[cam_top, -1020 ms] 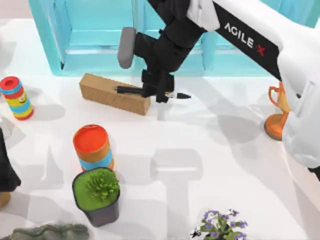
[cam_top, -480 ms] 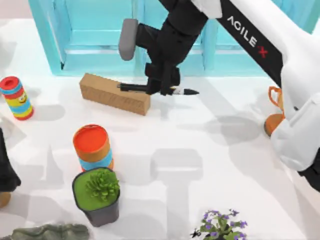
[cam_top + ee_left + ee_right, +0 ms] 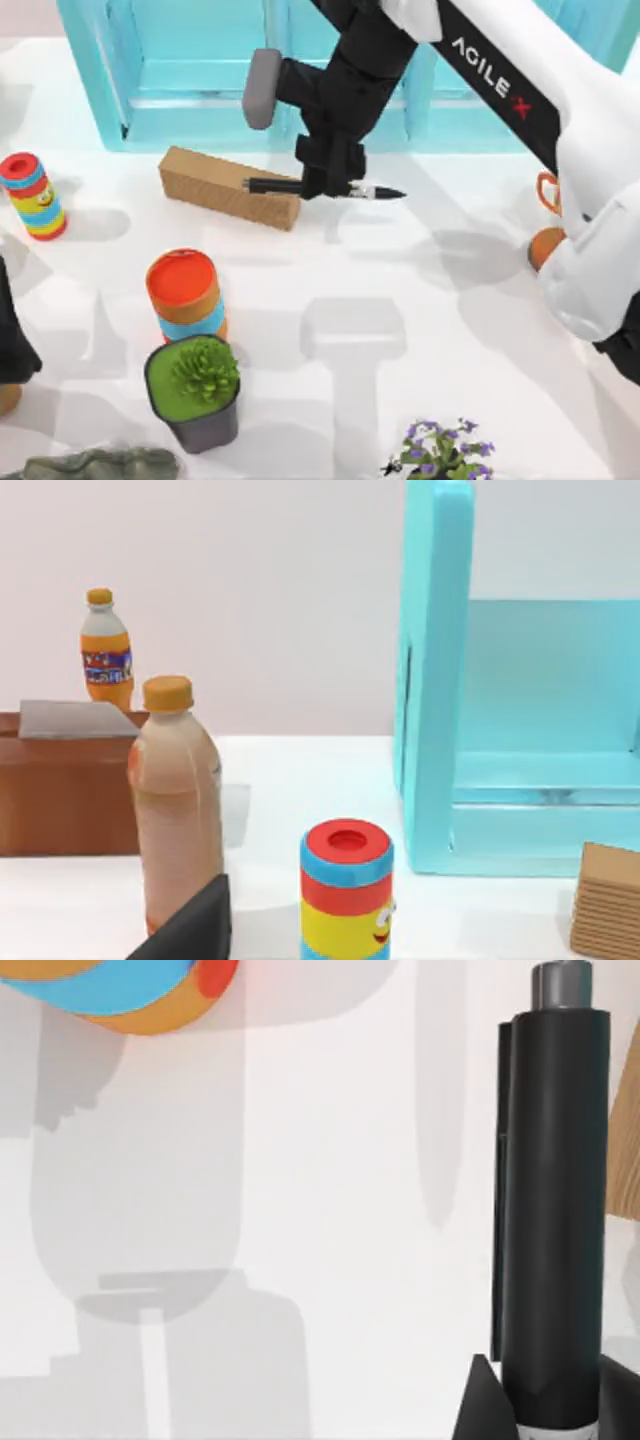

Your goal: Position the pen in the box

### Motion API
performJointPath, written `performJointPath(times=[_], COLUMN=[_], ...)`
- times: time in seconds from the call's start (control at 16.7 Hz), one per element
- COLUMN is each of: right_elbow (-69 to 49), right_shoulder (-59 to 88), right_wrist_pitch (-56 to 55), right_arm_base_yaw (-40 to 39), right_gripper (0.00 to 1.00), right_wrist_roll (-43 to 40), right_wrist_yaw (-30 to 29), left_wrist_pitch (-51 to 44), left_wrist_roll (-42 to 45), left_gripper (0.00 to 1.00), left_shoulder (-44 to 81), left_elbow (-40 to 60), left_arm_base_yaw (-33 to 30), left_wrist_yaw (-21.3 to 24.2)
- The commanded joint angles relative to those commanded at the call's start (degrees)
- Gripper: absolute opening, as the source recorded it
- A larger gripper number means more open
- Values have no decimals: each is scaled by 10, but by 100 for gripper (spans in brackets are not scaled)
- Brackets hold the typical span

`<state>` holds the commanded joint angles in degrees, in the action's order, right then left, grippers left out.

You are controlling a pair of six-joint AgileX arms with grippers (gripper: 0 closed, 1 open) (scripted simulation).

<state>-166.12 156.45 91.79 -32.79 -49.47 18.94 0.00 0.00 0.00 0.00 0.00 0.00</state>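
Right gripper (image 3: 330,185) carrying the pen (image 3: 325,188), box (image 3: 200,120) not reached yet.
Gripper is clamping the pen mid-barrel; pen is hanging level above the bench (image 3: 420,330), tip pointing to 3 o'clock, tail overlapping the tan block (image 3: 225,188) in the top view. In the right wrist view the black barrel (image 3: 550,1210) is sitting between the gripper's jaws, clear of the surface. The blue box is standing at 12 o'clock from the gripper, just beyond it. Judging progress: pick and lift done; transfer over the box, lowering and release left. Left arm is sitting parked at the 9 o'clock edge of the bench; can't tell its gripper state.
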Motion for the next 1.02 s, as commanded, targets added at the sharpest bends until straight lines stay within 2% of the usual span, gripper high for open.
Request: performJointPath(times=[0.24,0.48,0.72,1.02], right_elbow=[50,150,244,386], right_shoulder=[-81,-226,-340,-398], right_wrist_pitch=[9,-6,-39,-80], right_arm_base_yaw=[80,232,376,482], right_gripper=[0,0,0,0], right_wrist_roll=[46,182,409,790], right_wrist_yaw=[-4,-35,-92,-169], left_wrist_pitch=[0,0,0,0], left_wrist_roll=[0,0,0,0], left_gripper=[100,100,100,100], left_shoulder=[0,0,0,0], left_elbow=[0,0,0,0], left_arm_base_yaw=[0,0,0,0], left_wrist_yaw=[0,0,0,0])
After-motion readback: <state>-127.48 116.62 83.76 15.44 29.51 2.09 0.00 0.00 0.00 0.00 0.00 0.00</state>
